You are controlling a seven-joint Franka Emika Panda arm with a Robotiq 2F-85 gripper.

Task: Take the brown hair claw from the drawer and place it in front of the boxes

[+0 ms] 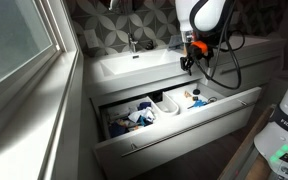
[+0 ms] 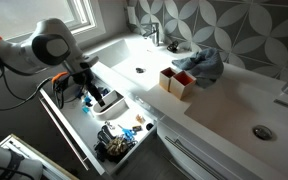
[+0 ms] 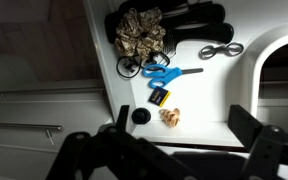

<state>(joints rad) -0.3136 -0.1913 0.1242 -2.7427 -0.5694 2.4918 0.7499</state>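
Observation:
The white drawer (image 1: pixel 180 122) stands pulled open under the sink counter in both exterior views (image 2: pixel 72 128). In the wrist view the small brownish-orange hair claw (image 3: pixel 170 116) lies on the white floor of a drawer compartment. It sits beside a black round item (image 3: pixel 140 116) and a small blue and yellow item (image 3: pixel 160 96). My gripper (image 3: pixel 184 135) is open and empty, hovering above the claw with its fingers on either side, not touching it. It shows over the drawer in both exterior views (image 1: pixel 191 58) (image 2: pixel 87 90). Two small boxes (image 2: pixel 179 82) stand on the counter.
The same compartment holds blue scissors (image 3: pixel 170 72), a metal pair (image 3: pixel 219 50), a patterned scrunchie (image 3: pixel 142 30) and black items. Other bins hold clutter (image 1: pixel 134 117). A blue cloth (image 2: pixel 204 62) lies behind the boxes. A sink (image 2: pixel 134 55) with a faucet (image 1: pixel 132 42) is on the counter.

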